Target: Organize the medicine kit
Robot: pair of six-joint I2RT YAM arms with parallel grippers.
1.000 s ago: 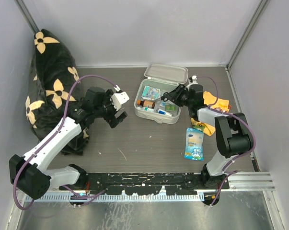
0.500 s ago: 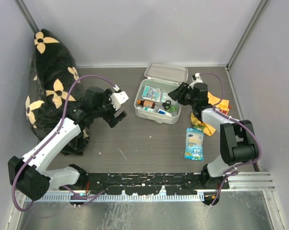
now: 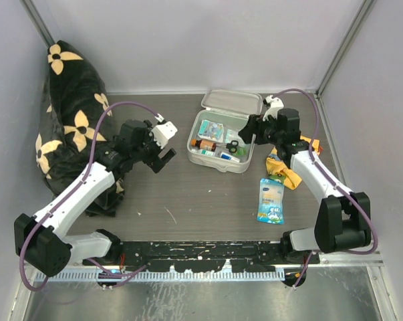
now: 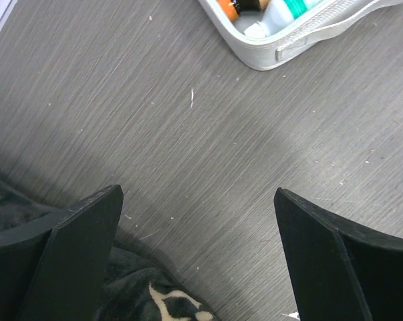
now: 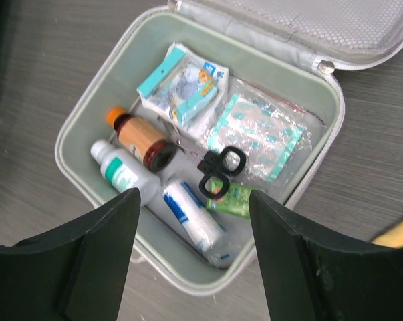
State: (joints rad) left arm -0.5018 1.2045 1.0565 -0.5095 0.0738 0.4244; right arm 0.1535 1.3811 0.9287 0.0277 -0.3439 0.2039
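The medicine kit (image 3: pixel 246 160) is a pale grey case lying open at the back middle of the table, its lid (image 3: pixel 232 103) folded back. In the right wrist view the medicine kit (image 5: pixel 74 120) holds an orange-capped brown bottle (image 5: pixel 138 137), a white bottle (image 5: pixel 121 172), a white roll (image 5: pixel 194 221), black scissors (image 5: pixel 220 170) and packets. My right gripper (image 3: pixel 249 129) is open and empty above the kit's right side, and it shows in the right wrist view (image 5: pixel 194 261). My left gripper (image 3: pixel 163 150) is open and empty over bare table left of the kit, and it shows in the left wrist view (image 4: pixel 198 257).
A blue-yellow packet (image 3: pixel 271 199) lies on the table right of the kit's front. An orange-yellow cloth (image 3: pixel 289 167) lies by the right wall. A black flower-patterned pillow (image 3: pixel 71 127) fills the left side; its edge shows in the left wrist view (image 4: pixel 148 294).
My right gripper has pulled back up and to the right, out of the kit's interior. My left gripper has shifted slightly back and turned.
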